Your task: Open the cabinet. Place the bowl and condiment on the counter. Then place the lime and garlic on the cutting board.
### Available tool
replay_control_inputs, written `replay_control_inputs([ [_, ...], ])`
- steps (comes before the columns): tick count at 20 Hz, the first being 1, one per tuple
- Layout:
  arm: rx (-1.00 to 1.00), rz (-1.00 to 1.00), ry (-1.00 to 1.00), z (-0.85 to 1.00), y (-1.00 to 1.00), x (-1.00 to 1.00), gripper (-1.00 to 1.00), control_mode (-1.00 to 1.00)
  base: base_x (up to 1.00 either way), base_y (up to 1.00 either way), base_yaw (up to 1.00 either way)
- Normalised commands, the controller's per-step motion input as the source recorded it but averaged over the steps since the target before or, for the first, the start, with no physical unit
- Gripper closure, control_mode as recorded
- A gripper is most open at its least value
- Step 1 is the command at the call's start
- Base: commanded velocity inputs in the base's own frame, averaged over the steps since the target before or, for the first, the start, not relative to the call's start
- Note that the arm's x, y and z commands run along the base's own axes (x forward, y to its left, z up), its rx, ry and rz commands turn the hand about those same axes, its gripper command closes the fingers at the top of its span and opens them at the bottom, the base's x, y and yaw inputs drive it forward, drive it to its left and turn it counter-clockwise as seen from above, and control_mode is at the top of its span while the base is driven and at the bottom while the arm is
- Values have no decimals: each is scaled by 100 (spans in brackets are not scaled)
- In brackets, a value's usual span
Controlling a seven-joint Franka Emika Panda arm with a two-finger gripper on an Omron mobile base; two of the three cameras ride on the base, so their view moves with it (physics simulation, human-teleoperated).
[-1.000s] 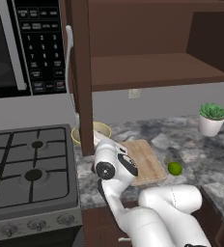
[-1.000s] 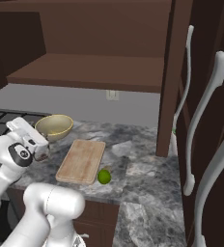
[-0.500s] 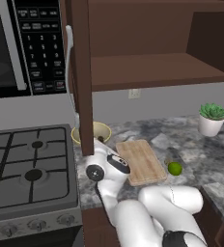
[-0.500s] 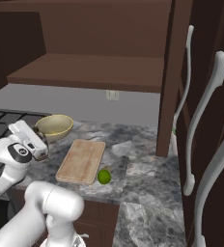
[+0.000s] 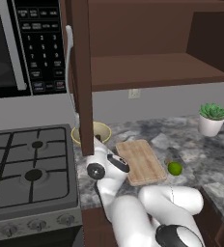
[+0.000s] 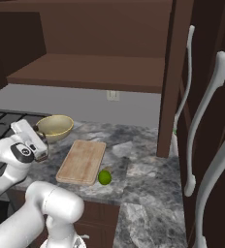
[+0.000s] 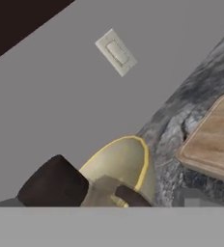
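Observation:
The yellow bowl (image 5: 98, 131) (image 6: 55, 127) stands on the marble counter beside the stove, under the open cabinet (image 5: 147, 72), whose shelf is bare. My gripper (image 7: 92, 190) is open just short of the bowl's near rim (image 7: 119, 164) and holds nothing; its hand (image 6: 29, 143) is low over the counter's front left. The wooden cutting board (image 5: 140, 161) (image 6: 82, 161) (image 7: 213, 140) lies flat to the bowl's right, with nothing on it. The lime (image 5: 175, 168) (image 6: 104, 177) rests on the counter at the board's front right corner. The condiment and the garlic are out of view.
The open cabinet door (image 5: 80, 72) hangs in front of the bowl in the left base view. A stove (image 5: 27, 169) sits left, a microwave (image 5: 22, 43) above it. A potted plant (image 5: 211, 118) stands at the back right. Tall doors with white handles (image 6: 206, 121) close the right side.
My hand has sunk a little and drawn back toward the counter's front edge. The bowl, board and lime have not moved.

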Motion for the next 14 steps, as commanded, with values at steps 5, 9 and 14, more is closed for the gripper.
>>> replay_control_inputs([
  [5,10,0,-1,11,2,0,-100,-100,0,0,0],
  [9,7,0,-3,22,12,0,-100,-100,0,0,0],
  [14,6,0,-3,27,9,0,-100,-100,0,0,0],
])
